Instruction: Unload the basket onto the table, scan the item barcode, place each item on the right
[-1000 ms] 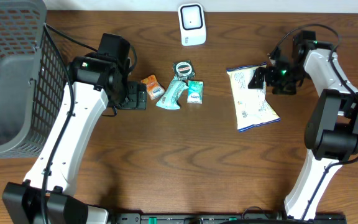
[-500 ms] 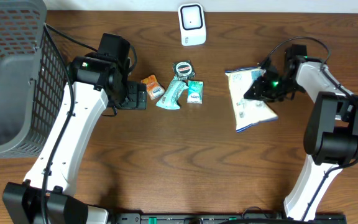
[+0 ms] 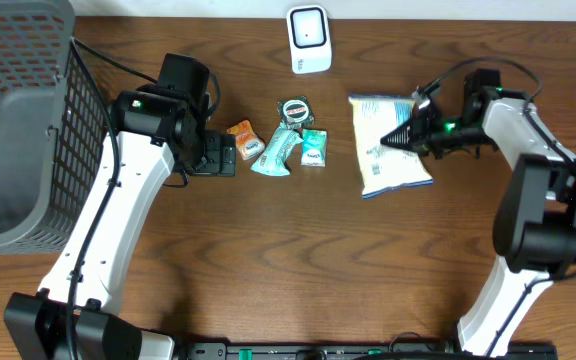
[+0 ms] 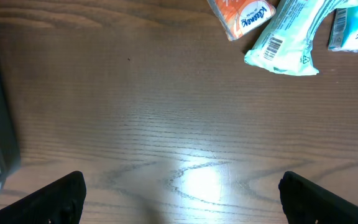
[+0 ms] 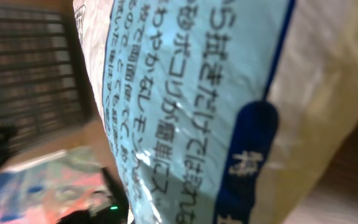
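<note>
The right end effector [image 3: 409,134] is clamped on the bag of cleaning wipes by its right edge, probably to swing its barcode toward the far scanner [image 3: 309,40]; the left end effector [image 4: 182,198] waits, fingers apart.

Far left, basket [image 3: 28,45]; rear centre, scanner [image 3: 309,40]; small packets [image 3: 280,146] before it; bag [image 3: 383,152] right of packets.

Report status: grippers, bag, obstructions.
Left gripper open, empty, above table. Right gripper shut on bag of cleaning wipes, right edge. Scanner up-table; nothing between.
</note>
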Action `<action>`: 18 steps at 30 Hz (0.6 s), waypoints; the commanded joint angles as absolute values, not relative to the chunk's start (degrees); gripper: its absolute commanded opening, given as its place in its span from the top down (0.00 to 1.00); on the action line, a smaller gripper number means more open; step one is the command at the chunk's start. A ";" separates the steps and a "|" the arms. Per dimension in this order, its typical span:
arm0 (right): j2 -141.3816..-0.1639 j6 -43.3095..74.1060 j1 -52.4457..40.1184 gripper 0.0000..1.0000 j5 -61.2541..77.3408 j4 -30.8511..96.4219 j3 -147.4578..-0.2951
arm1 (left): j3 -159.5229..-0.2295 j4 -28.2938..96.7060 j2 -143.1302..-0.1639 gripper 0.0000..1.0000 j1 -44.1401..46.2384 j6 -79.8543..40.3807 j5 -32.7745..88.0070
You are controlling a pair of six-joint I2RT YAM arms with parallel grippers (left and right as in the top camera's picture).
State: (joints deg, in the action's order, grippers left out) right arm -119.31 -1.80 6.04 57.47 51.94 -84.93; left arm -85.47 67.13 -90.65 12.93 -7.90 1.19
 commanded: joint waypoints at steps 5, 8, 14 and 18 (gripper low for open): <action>-101.80 4.84 4.08 0.99 69.06 43.70 -85.58 | -85.27 67.33 -90.80 0.02 12.95 -8.21 0.89; -96.66 11.57 2.98 0.99 62.41 41.71 -85.58 | -85.27 67.33 -90.80 0.02 12.95 -8.21 0.89; -89.21 21.19 -2.26 0.99 57.98 42.26 -85.56 | -85.27 67.33 -90.80 0.02 12.95 -8.21 0.89; -88.38 25.93 -6.96 0.99 57.95 42.74 -85.54 | -85.27 67.35 -90.80 0.03 12.95 -8.21 0.89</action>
